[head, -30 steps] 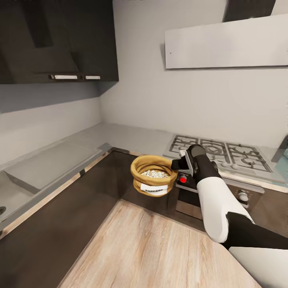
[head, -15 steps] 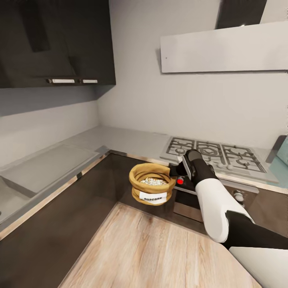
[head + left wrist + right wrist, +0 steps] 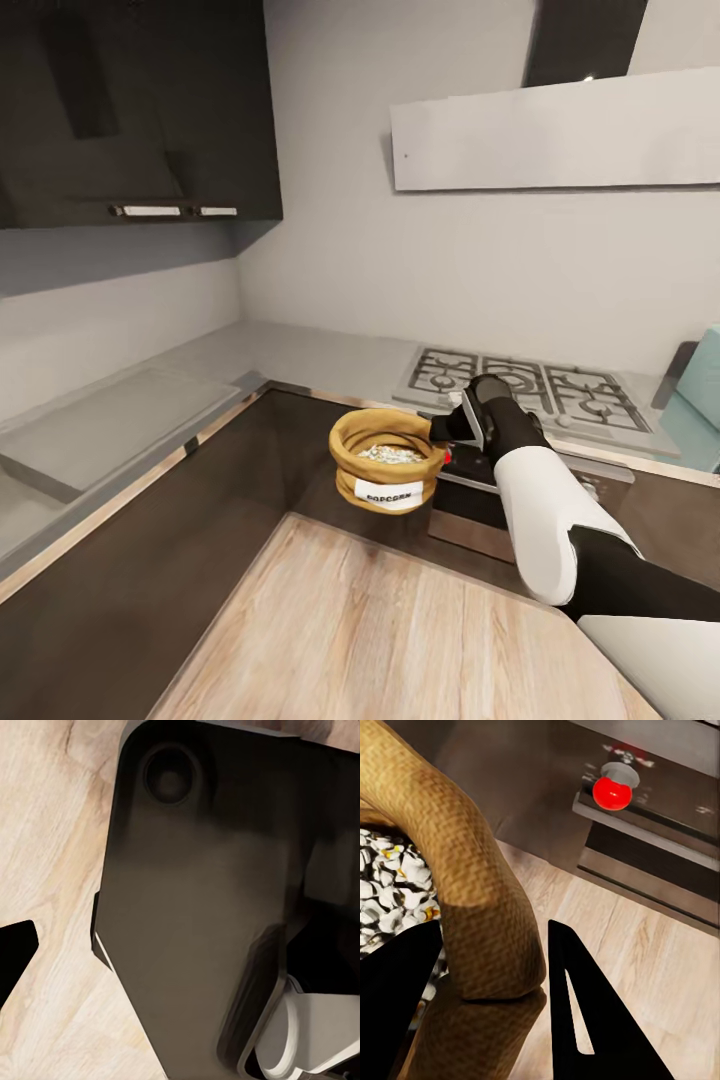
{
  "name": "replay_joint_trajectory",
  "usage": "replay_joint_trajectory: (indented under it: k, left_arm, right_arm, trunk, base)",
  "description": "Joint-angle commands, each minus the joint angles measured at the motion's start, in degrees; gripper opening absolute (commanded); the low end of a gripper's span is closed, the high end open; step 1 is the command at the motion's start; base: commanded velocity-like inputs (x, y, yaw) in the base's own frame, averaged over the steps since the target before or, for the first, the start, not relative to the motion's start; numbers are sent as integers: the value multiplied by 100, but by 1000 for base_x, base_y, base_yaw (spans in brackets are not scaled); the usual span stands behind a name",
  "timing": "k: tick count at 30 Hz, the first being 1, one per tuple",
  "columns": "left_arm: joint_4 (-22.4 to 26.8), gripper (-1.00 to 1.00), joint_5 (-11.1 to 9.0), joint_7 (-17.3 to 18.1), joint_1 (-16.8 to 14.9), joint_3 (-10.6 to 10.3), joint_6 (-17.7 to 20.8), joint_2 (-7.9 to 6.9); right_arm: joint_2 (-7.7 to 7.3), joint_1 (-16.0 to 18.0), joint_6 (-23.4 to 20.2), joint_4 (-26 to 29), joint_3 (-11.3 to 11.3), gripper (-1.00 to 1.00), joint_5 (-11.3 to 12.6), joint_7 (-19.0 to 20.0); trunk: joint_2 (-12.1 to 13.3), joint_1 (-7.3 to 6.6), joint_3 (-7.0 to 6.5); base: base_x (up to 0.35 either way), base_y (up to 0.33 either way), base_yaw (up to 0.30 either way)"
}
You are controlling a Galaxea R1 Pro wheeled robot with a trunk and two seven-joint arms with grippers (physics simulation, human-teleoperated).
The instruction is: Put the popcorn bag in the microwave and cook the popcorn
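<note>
The popcorn bag (image 3: 388, 462), a tan sack with a thick rolled rim and a white label, hangs in the air in front of the dark cabinet fronts. My right gripper (image 3: 441, 440) is shut on its rim, one finger inside and one outside. Whitish popcorn (image 3: 390, 453) fills the sack. In the right wrist view the rim (image 3: 472, 870) sits between the black fingers (image 3: 592, 1020), with popcorn (image 3: 390, 885) beside them. A slice of the mint-blue microwave (image 3: 700, 400) shows at the far right on the grey countertop (image 3: 300, 350). A black fingertip (image 3: 15, 960) of my left gripper hangs over the wood floor.
A steel gas hob (image 3: 520, 385) sits in the counter behind my right wrist, with a built-in oven and its red knob (image 3: 612, 791) below. Dark wall cabinets (image 3: 140, 110) hang at the left, a hood (image 3: 560, 130) above the hob. Wood floor (image 3: 380, 630) lies below.
The whole view has slid left as the camera turned right, bringing the microwave's edge into sight. The bag stays gripped in the right gripper, now nearer the oven front.
</note>
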State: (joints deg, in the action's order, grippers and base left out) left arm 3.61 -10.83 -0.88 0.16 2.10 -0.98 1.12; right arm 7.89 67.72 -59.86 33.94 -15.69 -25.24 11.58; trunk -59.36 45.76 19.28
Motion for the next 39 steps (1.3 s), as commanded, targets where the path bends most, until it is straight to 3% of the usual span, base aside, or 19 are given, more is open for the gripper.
replay_joint_trajectory:
  k: [1, 22, 30, 35, 39]
  left_arm:
    - [8, 100, -25, -9, 2, 17, -8, 2]
    - [8, 100, -26, -9, 2, 16, -8, 2]
    - [8, 100, -25, -9, 2, 19, -8, 2]
    - [8, 100, -24, -9, 2, 14, -8, 4]
    - [8, 100, -24, -9, 2, 16, -8, 4]
  right_arm:
    - [7, 5, -14, 8, -39, -100, -57, 46]
    - [-6, 5, -14, -98, -45, -100, -44, 64]
    - [-116, 5, -14, -234, -47, -100, -42, 71]
    - [-461, 5, -14, -238, -47, -100, -28, 95]
    - [-655, 5, -14, -245, -53, -100, -23, 92]
  trunk:
    - [-4, 1, 5]
    - [-4, 1, 4]
    - [-4, 1, -1]
    - [-4, 1, -15]
    - [-4, 1, -16]
  base:
    - [0, 0, -9]
    - [0, 0, -3]
    - [0, 0, -243]
    - [0, 0, -284]
    - [0, 0, -287]
